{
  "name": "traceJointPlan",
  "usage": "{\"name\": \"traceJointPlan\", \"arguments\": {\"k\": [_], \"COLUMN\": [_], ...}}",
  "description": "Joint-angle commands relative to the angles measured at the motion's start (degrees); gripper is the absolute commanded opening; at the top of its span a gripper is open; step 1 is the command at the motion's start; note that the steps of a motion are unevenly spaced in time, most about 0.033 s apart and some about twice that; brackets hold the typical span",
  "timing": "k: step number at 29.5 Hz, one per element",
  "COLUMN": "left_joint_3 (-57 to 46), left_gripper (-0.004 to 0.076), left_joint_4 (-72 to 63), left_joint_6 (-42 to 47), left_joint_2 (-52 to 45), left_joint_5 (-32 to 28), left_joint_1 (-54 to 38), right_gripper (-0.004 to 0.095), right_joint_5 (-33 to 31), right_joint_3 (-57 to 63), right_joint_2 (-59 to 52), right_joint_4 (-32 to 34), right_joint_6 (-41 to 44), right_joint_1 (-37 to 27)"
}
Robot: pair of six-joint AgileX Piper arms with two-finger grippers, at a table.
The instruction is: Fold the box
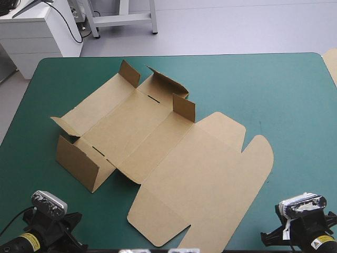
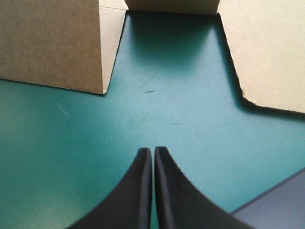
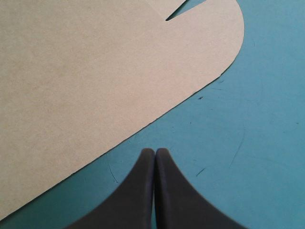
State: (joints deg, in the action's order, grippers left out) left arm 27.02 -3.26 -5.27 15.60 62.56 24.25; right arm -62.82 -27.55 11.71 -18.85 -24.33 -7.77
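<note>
Ahead of the left pincer [image 2: 153, 150] and the right pincer [image 3: 155, 150], both clenched empty over the counter [image 1: 274, 89], lies the box [image 1: 158, 142], side walls raised, lid flat, touching neither.

The brown box [image 1: 174, 158] lies opened out on the table [image 1: 295, 95] — a cut sheet running from ten o'clock to five o'clock. Small walls stand raised at its ten o'clock end; the broad, round-cornered lid lies flat toward five.
</note>
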Motion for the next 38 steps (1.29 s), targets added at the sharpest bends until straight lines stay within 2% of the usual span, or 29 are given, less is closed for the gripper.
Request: {"name": "traceJointPlan", "arguments": {"k": [1,20,22,28,38], "left_joint_3": [1.3,1.3,1.3,1.3,1.3], "left_gripper": [-0.0008,-0.0008,-0.0008,-0.0008,-0.0008], "left_joint_4": [-0.6,-0.6,-0.6,-0.4,-0.4], "left_joint_6": [0.2,0.2,0.2,0.8,0.8], "left_joint_2": [0.7,0.7,0.7,0.7,0.7], "left_joint_5": [-3.0,-3.0,-3.0,-3.0,-3.0], "left_joint_1": [0.3,0.3,0.3,0.3,0.3], "right_gripper": [-0.0021,-0.0021,-0.0021,-0.0021,-0.0021], "right_joint_5": [2.9,3.1,4.6,14.4,15.8], "right_joint_3": [-1.3,-1.5,-2.2,-7.4,-20.0], "right_joint_2": [0.8,0.8,0.8,2.9,17.1], "right_joint_4": [-0.9,-1.5,-2.3,-5.2,-5.2], "right_joint_6": [-0.4,-0.4,-0.8,-3.5,-6.8], "right_joint_1": [0.1,0.1,0.1,0.1,0.1]}}
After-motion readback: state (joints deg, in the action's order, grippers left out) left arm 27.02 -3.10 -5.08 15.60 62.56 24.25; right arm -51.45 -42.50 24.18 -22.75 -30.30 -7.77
